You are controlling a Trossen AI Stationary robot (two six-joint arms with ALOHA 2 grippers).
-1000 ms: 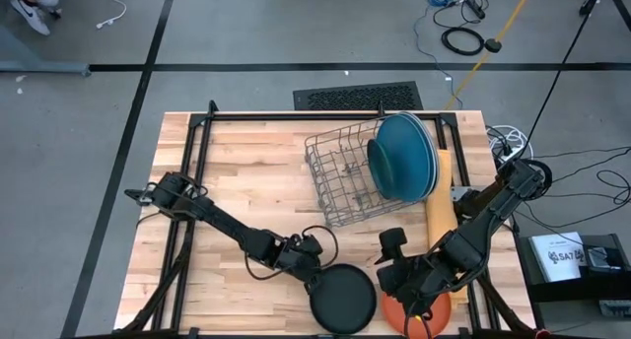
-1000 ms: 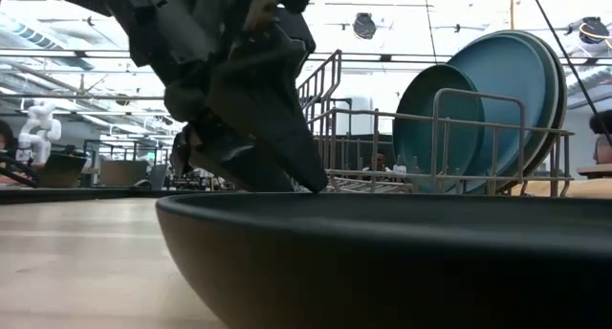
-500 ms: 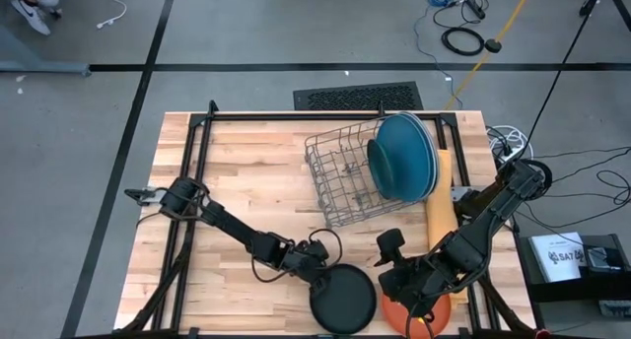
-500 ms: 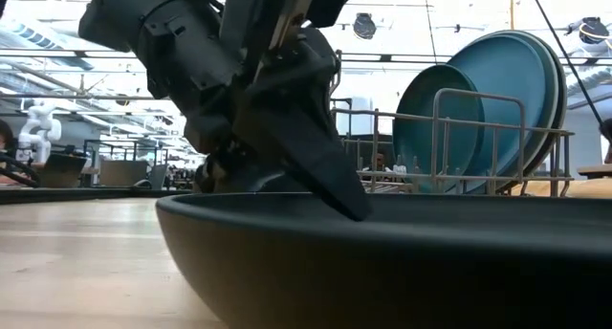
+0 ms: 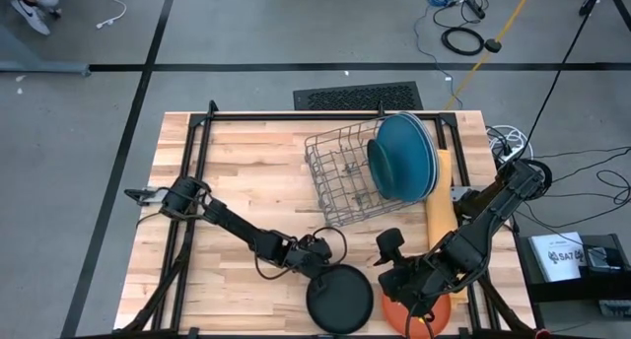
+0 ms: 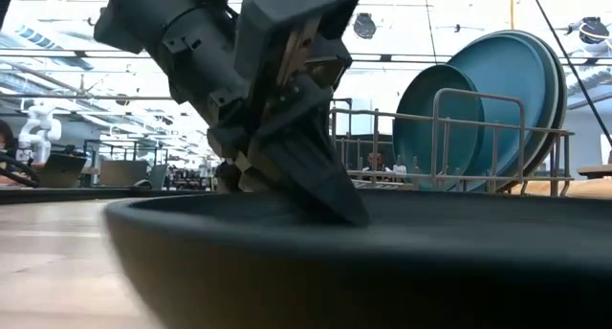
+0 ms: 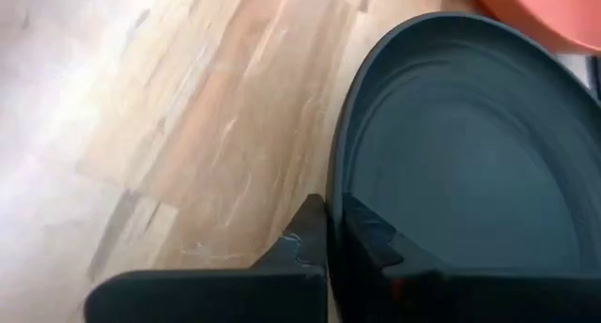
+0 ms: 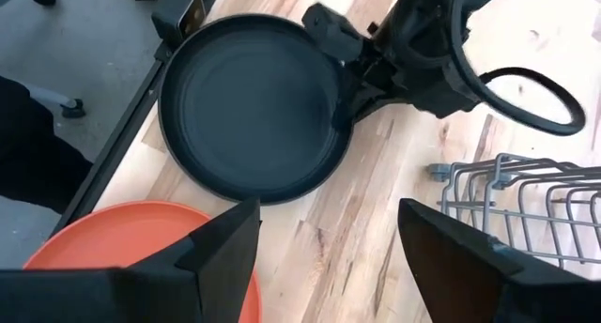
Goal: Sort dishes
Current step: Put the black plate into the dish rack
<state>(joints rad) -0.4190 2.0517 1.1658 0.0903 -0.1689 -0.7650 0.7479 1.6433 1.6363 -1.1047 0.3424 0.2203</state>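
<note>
The wooden desk (image 5: 246, 171) carried a wire rack (image 5: 345, 176) toward its far right. In the rack, several blue plates (image 5: 404, 157) were stood on edge (their exact number could not be told), with a smaller dark teal plate (image 6: 449, 128) in front of them as seen in the low view.

The black plate (image 5: 341, 300) was located at the near edge of the desk, and the orange plate (image 5: 424, 314) lay just beside it to the right.

The left gripper (image 5: 314, 263) was positioned at the far-left rim of the black plate, its fingers (image 7: 310, 234) pinched together on that rim.

The right gripper (image 8: 329, 238) was held above the orange plate, its fingers (image 8: 221, 243) spread wide and empty.
</note>
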